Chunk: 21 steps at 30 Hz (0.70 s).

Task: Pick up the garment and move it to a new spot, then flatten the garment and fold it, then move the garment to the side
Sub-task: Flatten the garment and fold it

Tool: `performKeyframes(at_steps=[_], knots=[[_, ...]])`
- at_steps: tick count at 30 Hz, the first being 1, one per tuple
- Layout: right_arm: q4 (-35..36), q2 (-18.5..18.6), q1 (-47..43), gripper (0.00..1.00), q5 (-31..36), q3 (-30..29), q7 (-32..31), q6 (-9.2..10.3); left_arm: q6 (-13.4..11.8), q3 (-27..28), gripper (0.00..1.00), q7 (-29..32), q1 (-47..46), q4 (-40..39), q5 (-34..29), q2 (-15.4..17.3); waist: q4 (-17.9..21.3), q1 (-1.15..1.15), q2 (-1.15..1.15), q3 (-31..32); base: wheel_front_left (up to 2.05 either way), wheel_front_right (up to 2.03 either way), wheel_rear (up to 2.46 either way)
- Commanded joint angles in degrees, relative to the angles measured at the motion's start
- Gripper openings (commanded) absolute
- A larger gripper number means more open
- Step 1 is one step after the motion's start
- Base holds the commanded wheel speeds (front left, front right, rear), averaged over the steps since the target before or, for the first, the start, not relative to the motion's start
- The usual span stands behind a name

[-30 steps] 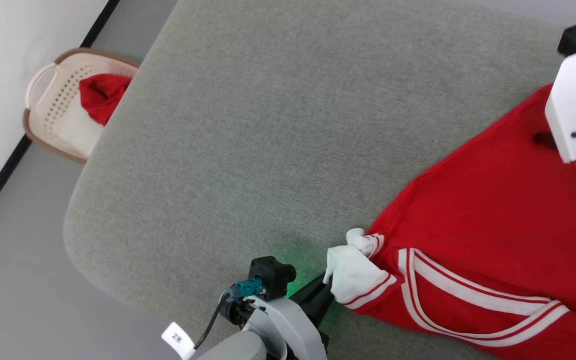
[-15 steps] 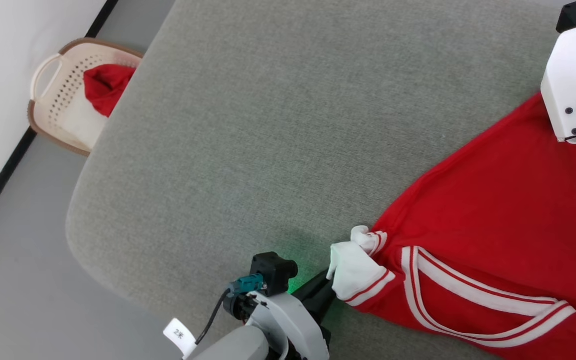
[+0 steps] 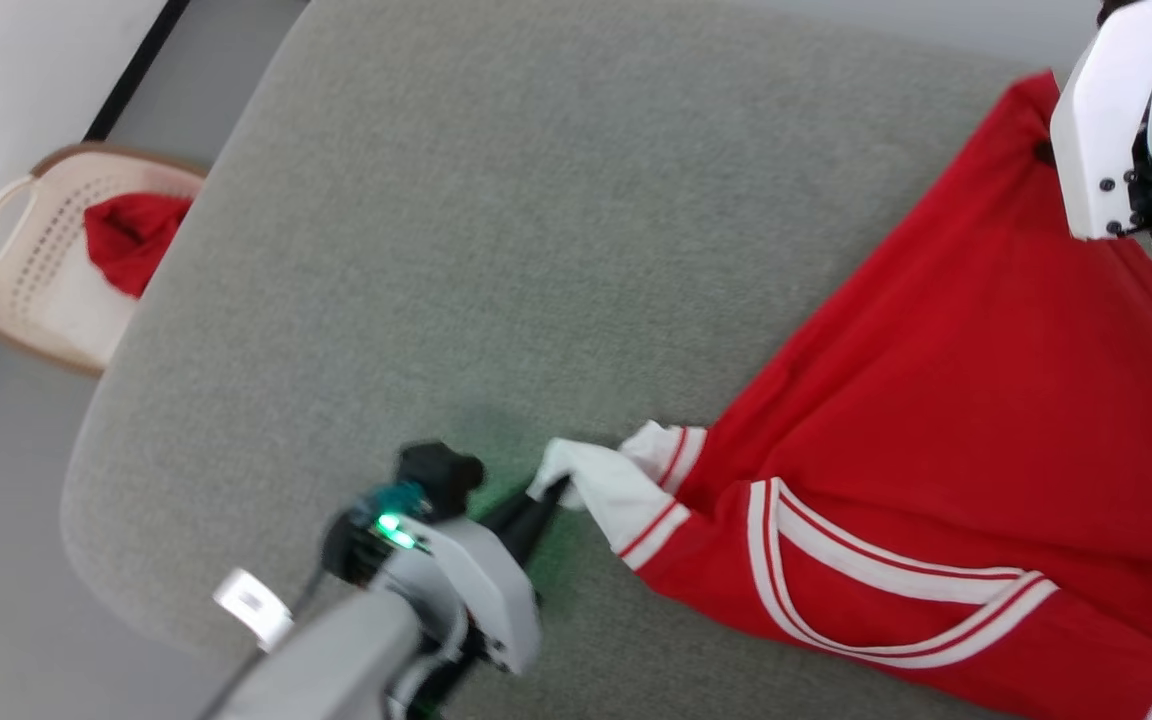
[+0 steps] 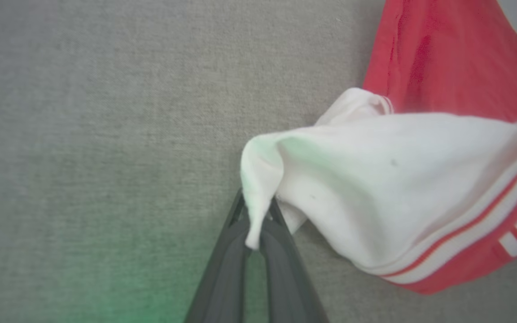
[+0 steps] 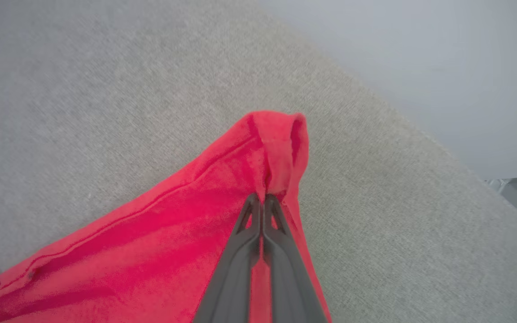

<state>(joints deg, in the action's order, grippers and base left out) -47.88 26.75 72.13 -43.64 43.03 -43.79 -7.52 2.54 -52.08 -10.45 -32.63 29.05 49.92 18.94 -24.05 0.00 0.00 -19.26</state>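
Left fingers [image 4: 255,211] clamped on white sleeve [image 4: 375,179], right fingers [image 5: 263,199] clamped on red hem corner [image 5: 281,134]. Garment [image 3: 936,400] stretched between them over bench [image 3: 486,250]. Pull apart evenly, lower flat.

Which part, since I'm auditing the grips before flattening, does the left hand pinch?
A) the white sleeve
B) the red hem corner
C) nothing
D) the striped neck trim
A: the left hand is shut on a fold of the white sleeve of the garment.
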Motion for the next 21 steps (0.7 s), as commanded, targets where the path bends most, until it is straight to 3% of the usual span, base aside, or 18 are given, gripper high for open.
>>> performKeyframes(at_steps=[1, 2, 12, 18, 21], knots=[[1.2, 0.4, 0.5, 0.0, -0.9, 0.3, 2.1, 0.06, -0.3, 0.5, 0.0, 1.3, -1.2, -1.6, 0.2, 2.0, 3.1, 0.0, 0.0, 3.2, 0.0, 0.0, 0.0], [1.2, 0.4, 0.5, 0.0, -0.9, 0.3, 2.1, 0.06, -0.3, 0.5, 0.0, 1.3, -1.2, -1.6, 0.2, 2.0, 3.1, 0.0, 0.0, 3.2, 0.0, 0.0, 0.0], [4.3, 0.3, -0.2, 0.0, -4.3, 0.6, 14.1, 0.06, -0.9, 3.2, 0.0, 17.2, -12.4, -11.3, 0.5, 15.3, 8.6, 0.0, 0.0, 9.8, 0.0, 0.0, 0.0], [2.4, -1.5, 1.3, 0.0, -3.1, 0.8, 19.6, 0.06, 0.9, 5.9, 0.0, 25.5, -23.5, -8.8, 2.2, 18.2, 12.1, 0.0, 0.0, 12.4, 0.0, 0.0, 0.0], [0.3, -3.1, 2.2, 0.0, -2.6, 0.2, 22.6, 0.06, 2.0, 6.8, 0.0, 27.7, -29.3, -5.5, 2.7, 17.3, 13.8, 0.0, 0.0, 13.5, 0.0, 0.0, 0.0]])
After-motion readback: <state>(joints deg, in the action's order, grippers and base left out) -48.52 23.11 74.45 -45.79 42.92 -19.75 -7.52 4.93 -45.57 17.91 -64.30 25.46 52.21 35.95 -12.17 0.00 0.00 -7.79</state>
